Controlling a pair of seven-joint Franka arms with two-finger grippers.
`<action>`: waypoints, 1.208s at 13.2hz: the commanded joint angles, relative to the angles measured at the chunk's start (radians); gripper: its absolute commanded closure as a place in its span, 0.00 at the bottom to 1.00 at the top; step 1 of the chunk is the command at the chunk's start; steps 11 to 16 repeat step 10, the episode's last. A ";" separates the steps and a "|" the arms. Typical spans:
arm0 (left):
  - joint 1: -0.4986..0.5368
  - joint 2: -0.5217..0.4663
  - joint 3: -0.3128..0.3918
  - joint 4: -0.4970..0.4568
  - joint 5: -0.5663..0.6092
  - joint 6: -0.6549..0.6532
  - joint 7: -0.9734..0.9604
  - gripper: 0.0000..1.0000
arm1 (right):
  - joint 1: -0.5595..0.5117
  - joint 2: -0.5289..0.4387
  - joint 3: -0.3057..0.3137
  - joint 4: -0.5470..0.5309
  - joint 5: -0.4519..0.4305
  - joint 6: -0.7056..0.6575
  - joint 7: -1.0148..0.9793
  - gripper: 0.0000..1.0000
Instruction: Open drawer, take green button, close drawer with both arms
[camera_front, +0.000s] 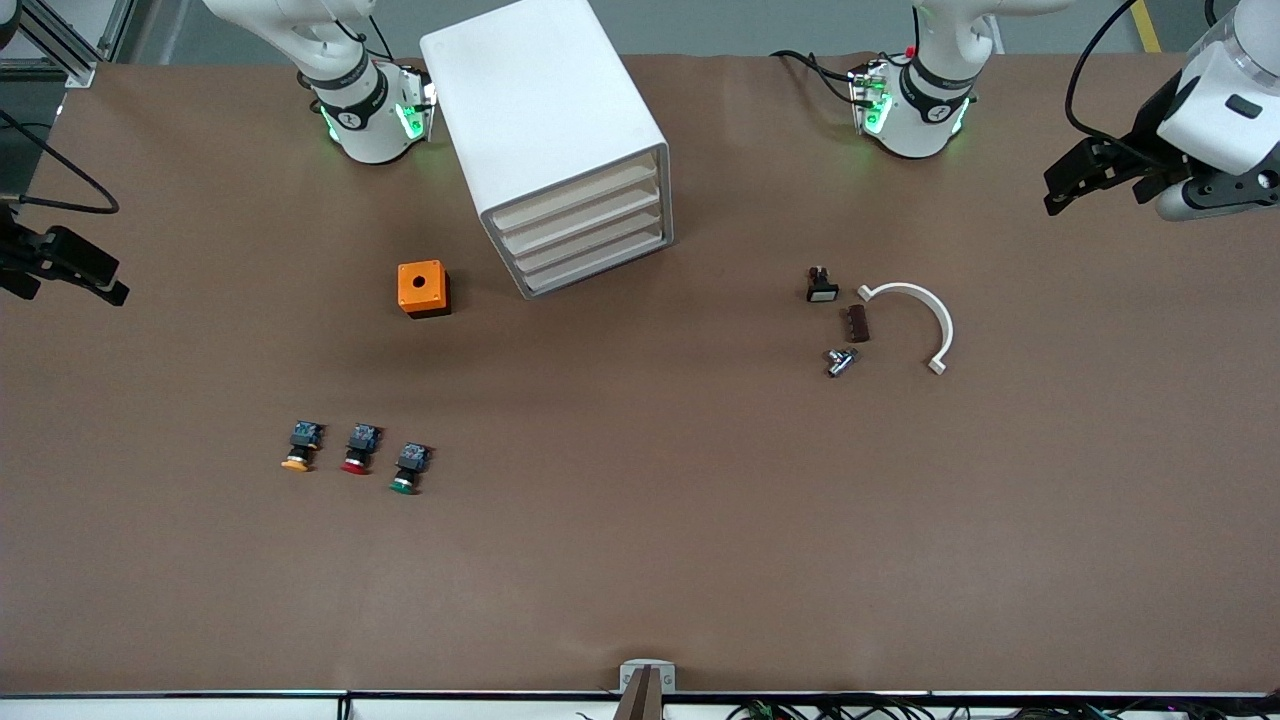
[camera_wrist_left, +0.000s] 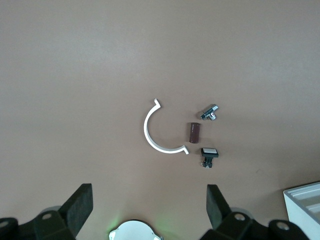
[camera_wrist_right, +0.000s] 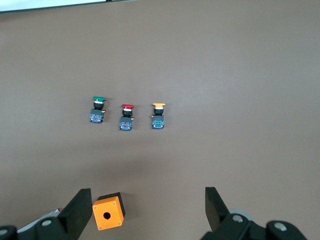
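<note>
Brown table (camera_front: 640, 560), button (camera_front: 407, 470) lying under open right gripper (camera_wrist_right: 145, 210)

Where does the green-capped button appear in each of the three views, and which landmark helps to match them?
Front view: the green-capped button lies on the table, at the end of a row of three, beside the red-capped button.
Left wrist view: not in it.
Right wrist view: the same button at the row's end, again next to the red-capped one.
Shared landmark: the orange box.
</note>
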 joint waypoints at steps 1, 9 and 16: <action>-0.004 0.021 -0.004 0.042 0.019 -0.014 0.020 0.00 | -0.019 -0.002 0.010 0.009 0.014 -0.022 -0.014 0.24; -0.002 0.030 -0.031 0.071 0.028 -0.028 0.020 0.00 | -0.019 0.002 0.010 0.010 0.015 -0.025 -0.012 0.00; -0.002 0.030 -0.034 0.068 0.026 -0.028 0.022 0.00 | -0.019 0.002 0.010 0.010 0.014 -0.025 -0.012 0.00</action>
